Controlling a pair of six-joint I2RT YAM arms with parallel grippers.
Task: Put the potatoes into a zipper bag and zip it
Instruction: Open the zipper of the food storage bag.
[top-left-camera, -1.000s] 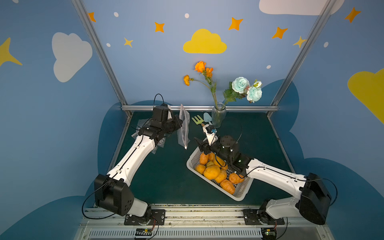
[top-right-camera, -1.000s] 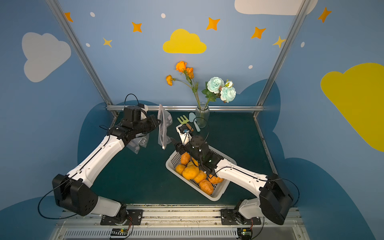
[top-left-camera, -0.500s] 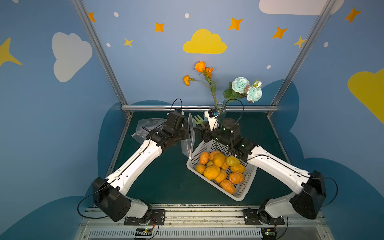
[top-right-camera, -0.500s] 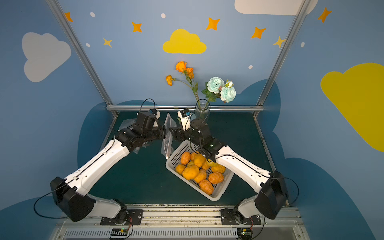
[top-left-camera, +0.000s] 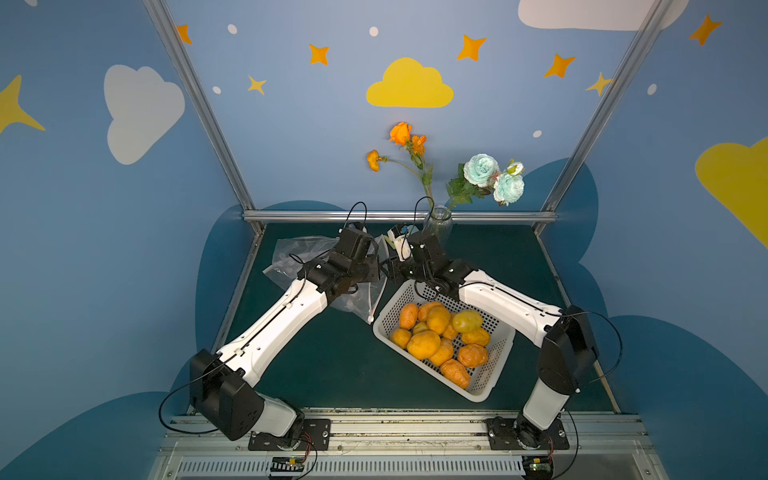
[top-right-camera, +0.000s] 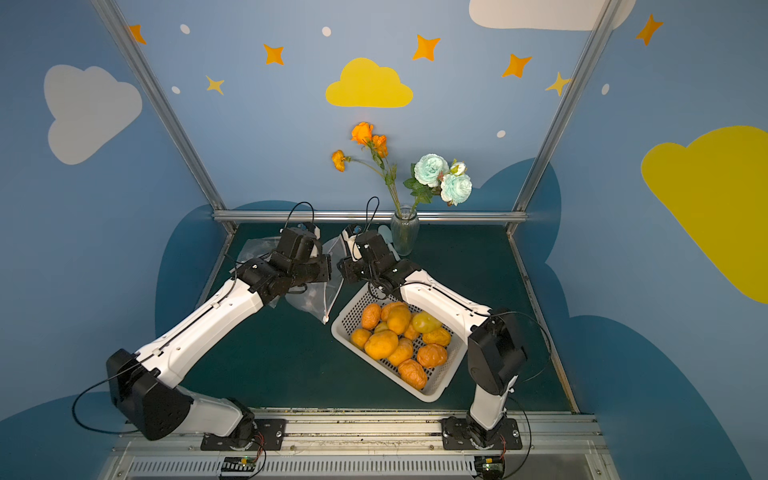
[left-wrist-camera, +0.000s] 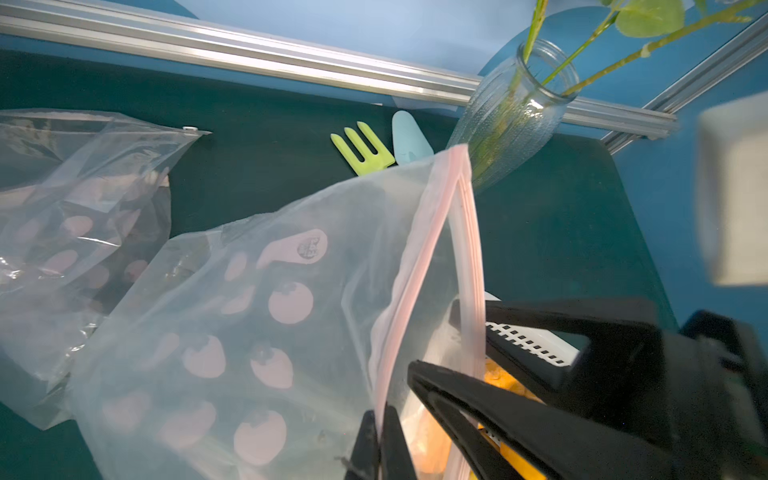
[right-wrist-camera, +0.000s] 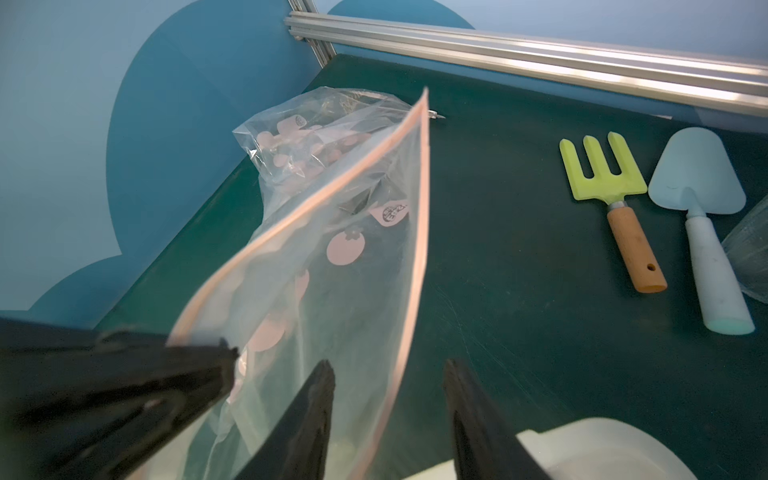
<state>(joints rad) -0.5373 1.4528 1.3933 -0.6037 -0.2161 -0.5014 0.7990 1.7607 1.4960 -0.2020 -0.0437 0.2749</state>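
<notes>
In both top views the left gripper (top-left-camera: 376, 272) (top-right-camera: 328, 270) and the right gripper (top-left-camera: 387, 272) (top-right-camera: 341, 272) meet tip to tip above the far-left corner of the white basket (top-left-camera: 486, 390). The zipper bag (top-left-camera: 365, 299) (top-right-camera: 316, 299) hangs below them over the green table (top-left-camera: 332, 365). The potatoes (top-left-camera: 423, 344) all lie in the basket, just right of the bag, none bagged yet. In the left wrist view the left gripper (left-wrist-camera: 376, 436) is clamped tight on one pink lip of the zipper bag (left-wrist-camera: 249, 311), while the right gripper's black jaws stand apart round the other lip. In the right wrist view the right gripper (right-wrist-camera: 388, 370) is part open and holds nothing, with that lip running up between its jaws. The step in hand looks to be spreading the mouth. The right gripper should close squarely on its own zip strip, never on both lips, then draw gently rightward so the mouth gapes without the thin film slipping from the left grip. Counted: two arms, two bags with the spare bag (top-left-camera: 291, 253) crumpled at the far left, one basket, about eleven potatoes showing, one glass vase (top-left-camera: 438, 226), one green fork (right-wrist-camera: 602, 174), one pale blue trowel (right-wrist-camera: 698, 178)
</notes>
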